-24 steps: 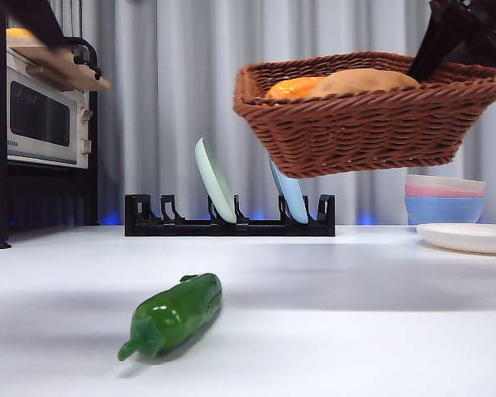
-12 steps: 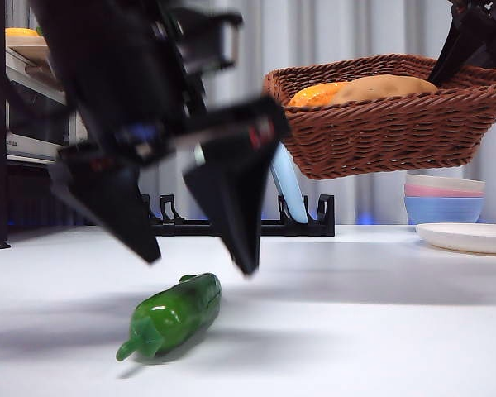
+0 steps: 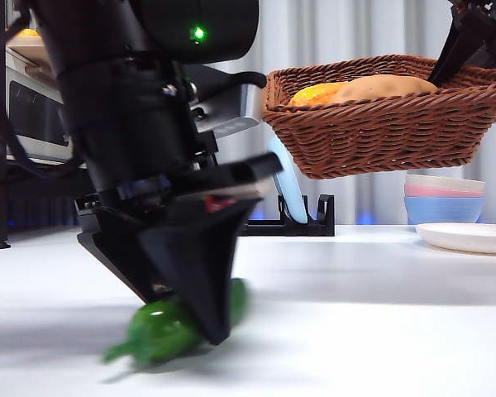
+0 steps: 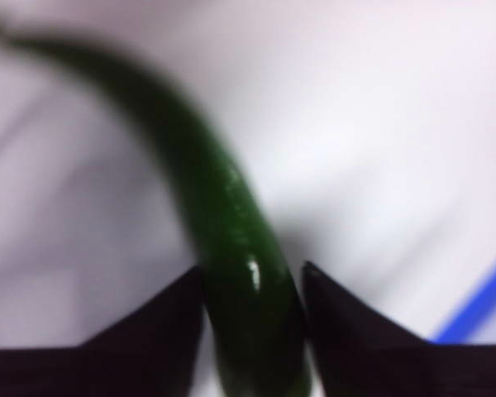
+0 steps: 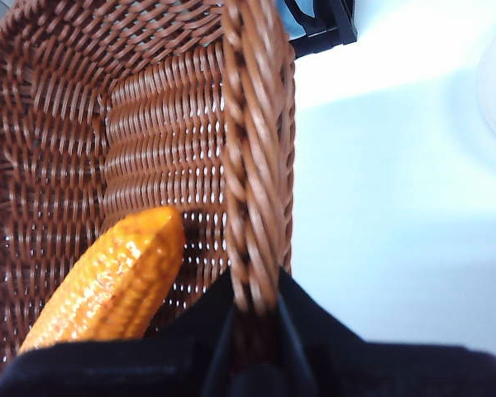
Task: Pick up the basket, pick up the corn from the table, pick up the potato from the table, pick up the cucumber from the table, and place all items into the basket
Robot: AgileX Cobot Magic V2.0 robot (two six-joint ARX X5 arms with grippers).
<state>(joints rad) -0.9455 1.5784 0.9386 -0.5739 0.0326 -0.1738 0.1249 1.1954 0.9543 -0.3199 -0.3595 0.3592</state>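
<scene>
The dark green cucumber (image 3: 153, 335) lies on the white table (image 3: 380, 322) at the front left. My left gripper (image 3: 186, 318) has come down over it. In the left wrist view the two black jaws press against both sides of the cucumber (image 4: 231, 215), with the left gripper (image 4: 252, 277) still closing on it. The brown wicker basket (image 3: 380, 124) hangs in the air at the upper right, and my right gripper (image 5: 255, 306) is shut on its braided rim (image 5: 252, 165). The corn (image 5: 116, 281) and the potato (image 3: 380, 84) lie inside the basket.
A black dish rack (image 3: 302, 223) with upright plates stands at the back centre. A toaster oven (image 3: 33, 116) sits at the far left. Stacked bowls (image 3: 445, 198) and a white plate (image 3: 467, 237) are at the right, below the basket.
The left arm dropped from above the cucumber onto it and its jaws began to close around it; the cucumber shifted slightly and looks blurred. The basket has stayed put over the last half second.
</scene>
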